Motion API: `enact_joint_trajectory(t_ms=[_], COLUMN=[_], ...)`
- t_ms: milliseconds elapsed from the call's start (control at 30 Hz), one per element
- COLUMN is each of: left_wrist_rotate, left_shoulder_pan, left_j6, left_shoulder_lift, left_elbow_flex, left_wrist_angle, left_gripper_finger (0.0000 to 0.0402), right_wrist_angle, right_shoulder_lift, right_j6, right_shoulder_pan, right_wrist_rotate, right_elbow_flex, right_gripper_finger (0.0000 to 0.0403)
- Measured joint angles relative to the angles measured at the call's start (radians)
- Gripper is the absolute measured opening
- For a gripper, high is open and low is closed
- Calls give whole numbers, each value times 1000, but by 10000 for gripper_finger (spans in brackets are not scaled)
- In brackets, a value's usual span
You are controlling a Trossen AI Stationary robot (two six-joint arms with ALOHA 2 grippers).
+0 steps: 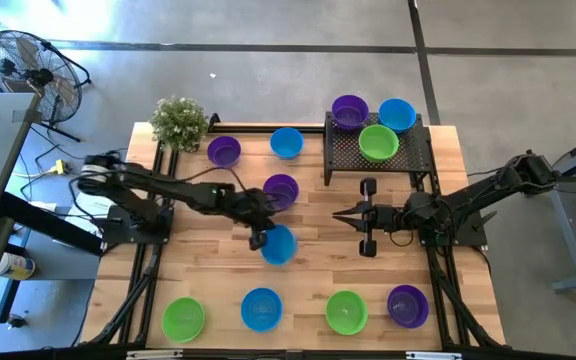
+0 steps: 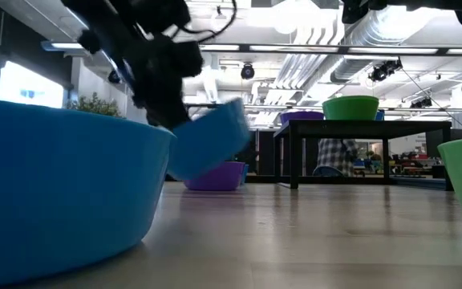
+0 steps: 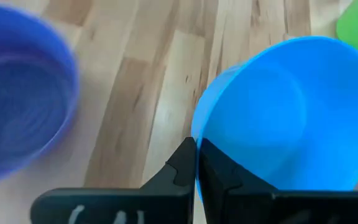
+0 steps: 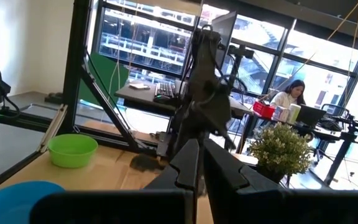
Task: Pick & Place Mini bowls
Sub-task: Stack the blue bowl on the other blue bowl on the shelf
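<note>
The left end effector (image 1: 259, 240) was pinched narrow on the rim of a small round light-blue plastic mini bowl (image 1: 279, 244), one finger (image 3: 180, 171) outside the wall and the other inside, near the middle of the wooden tabletop (image 1: 208, 280). In the low view the bowl hung tilted and clear of the wood, so it seemed light; its thin wall looked stiff enough to carry by one edge, though smooth plastic gripped at a single rim point might swing or slip, and a deeper bite on the wall would likely be safer. Just beyond it sat a purple plastic mini bowl (image 1: 281, 189), with another purple one (image 1: 224, 151) and a blue one (image 1: 286, 142) farther back. Along the near edge stood a green (image 1: 183, 318), a blue (image 1: 261, 309), a green (image 1: 346, 311) and a purple bowl (image 1: 407, 306). Three more rested on the black wire-mesh tray (image 1: 408, 160) at the far right. The right end effector (image 1: 340, 215) waited shut and empty, well apart from the held bowl.
</note>
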Motion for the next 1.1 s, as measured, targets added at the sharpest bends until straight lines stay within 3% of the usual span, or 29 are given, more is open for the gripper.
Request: enact_joint_trajectory(t_ms=[300,533,700,800,900,1000,1100], left_wrist_rotate=[-13,-24,-40,-146,-262,-297,-300], left_shoulder_pan=[8,18,15,-27,-89,-134,-163], left_j6=[-45,-37,47,80,111,121,121], left_shoulder_lift=[116,115,67,19,-53,-130,-213], left_elbow_flex=[1,1,22,3,-54,-167,-298], left_wrist_angle=[93,84,-11,-49,31,141,323], left_gripper_finger=[7,70,101,87,42,7,14], right_wrist_angle=[-7,-10,-42,-59,-83,-131,-188], right_shoulder_lift=[0,0,0,0,0,0,3], right_j6=[0,0,-3,-3,-2,8,54], right_shoulder_pan=[0,0,0,2,17,43,77], right_wrist_rotate=[2,3,3,38,149,218,267], right_elbow_flex=[0,0,0,0,0,0,0], right_gripper_finger=[12,12,12,12,12,12,12])
